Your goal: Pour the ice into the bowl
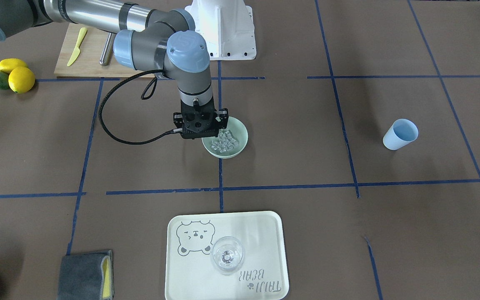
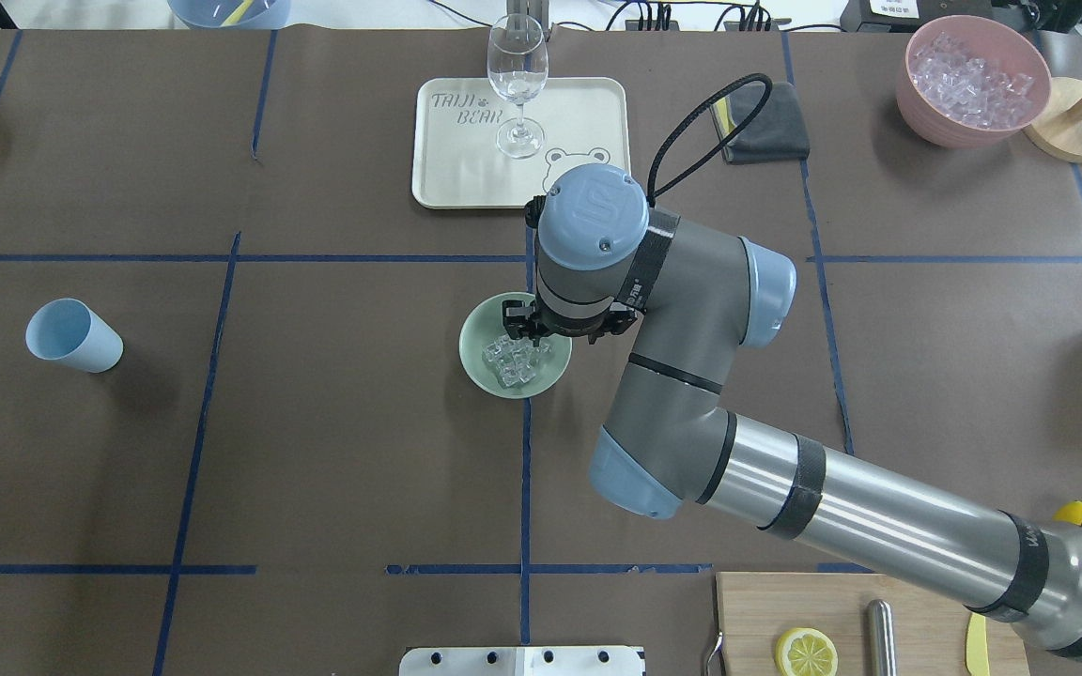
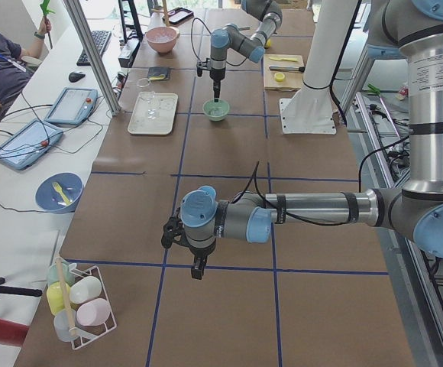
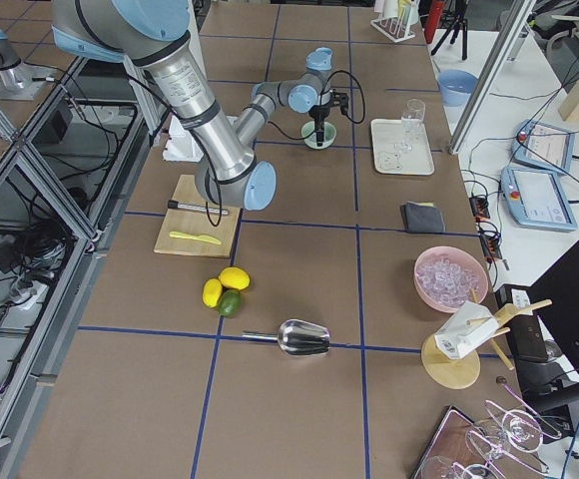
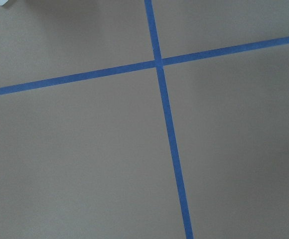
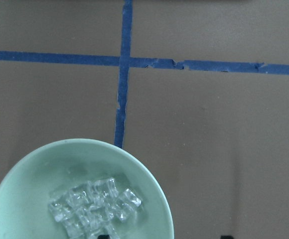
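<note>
Several clear cubes of ice (image 6: 94, 206) lie heaped in the bottom of the mint-green bowl (image 2: 475, 361), which sits on the brown table paper over a line of blue tape (image 6: 125, 74). The right gripper (image 1: 200, 131) hangs pointing straight down over the bowl's edge on the robot's side. In the right wrist view only its two dark tips show at the bottom edge, set wide apart, with the bowl's rim between them.

In the overhead view and counting from the bowl, a cream tray (image 2: 447, 178) lies at 12 o'clock with a wine glass (image 2: 516, 84) standing on it. A light blue cup (image 2: 71, 335) sits well apart at 9 o'clock. A pink bowl (image 2: 921, 94) filled with cubes is far off at about 2 o'clock, and a wooden cutting board (image 2: 757, 620) with a lemon slice (image 2: 806, 652) is at about 5 o'clock.

The left gripper (image 3: 198, 269) appears only in the side view, above bare paper far from the bowl; whether its fingers are apart or together, I cannot tell.
</note>
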Available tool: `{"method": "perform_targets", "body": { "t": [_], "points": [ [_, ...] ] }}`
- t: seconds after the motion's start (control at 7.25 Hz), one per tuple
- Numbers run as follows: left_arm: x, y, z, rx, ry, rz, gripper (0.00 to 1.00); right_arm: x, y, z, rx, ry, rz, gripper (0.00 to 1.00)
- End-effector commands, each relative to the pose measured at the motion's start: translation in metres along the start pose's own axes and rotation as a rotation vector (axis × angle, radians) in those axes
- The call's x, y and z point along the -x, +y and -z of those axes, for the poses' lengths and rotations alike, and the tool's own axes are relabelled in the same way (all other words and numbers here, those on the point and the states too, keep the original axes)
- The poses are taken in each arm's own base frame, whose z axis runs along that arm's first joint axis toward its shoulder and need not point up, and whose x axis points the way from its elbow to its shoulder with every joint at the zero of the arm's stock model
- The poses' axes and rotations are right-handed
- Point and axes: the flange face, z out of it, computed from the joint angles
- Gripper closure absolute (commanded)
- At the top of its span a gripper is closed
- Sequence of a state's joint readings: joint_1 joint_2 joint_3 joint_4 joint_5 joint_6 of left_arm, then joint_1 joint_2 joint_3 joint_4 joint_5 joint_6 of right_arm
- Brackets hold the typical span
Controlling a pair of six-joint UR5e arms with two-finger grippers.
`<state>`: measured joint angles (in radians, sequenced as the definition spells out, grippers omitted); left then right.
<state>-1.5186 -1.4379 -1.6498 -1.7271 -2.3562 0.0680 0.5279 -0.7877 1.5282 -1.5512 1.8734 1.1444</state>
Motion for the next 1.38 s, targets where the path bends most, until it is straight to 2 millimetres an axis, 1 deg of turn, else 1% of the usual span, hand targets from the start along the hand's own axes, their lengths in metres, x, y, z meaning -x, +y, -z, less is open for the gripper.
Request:
{"method": "perform_targets", "body": {
  "t": [0.0,0.14,0.55,0.69,0.83,1.1,1.24],
  "points": [
    [0.000,0.000,0.000,0.001,0.000,0.001,0.00,0.003,0.004,-0.005,0.014,0.003,0.003,0.64],
    [0.000,0.000,0.000,0.001,0.000,0.001,0.00,0.002,0.007,-0.009,0.019,0.008,0.006,0.66],
    [0.001,0.001,-0.001,0.000,0.000,0.000,0.00,0.000,0.013,-0.018,0.033,0.019,0.009,0.66],
    [0.001,0.002,-0.001,-0.005,0.000,-0.004,0.00,0.001,0.014,-0.018,0.033,0.017,0.010,0.68],
    [0.002,0.003,-0.002,-0.002,0.000,-0.002,0.00,0.000,0.013,-0.018,0.033,0.018,0.012,1.00],
    [0.002,0.004,-0.003,-0.001,0.000,-0.001,0.00,0.000,0.010,-0.011,0.028,0.014,0.020,1.00],
    [0.002,0.005,-0.002,-0.001,0.000,-0.001,0.00,-0.009,0.001,-0.005,0.022,0.012,0.007,1.00]
  ]
}}
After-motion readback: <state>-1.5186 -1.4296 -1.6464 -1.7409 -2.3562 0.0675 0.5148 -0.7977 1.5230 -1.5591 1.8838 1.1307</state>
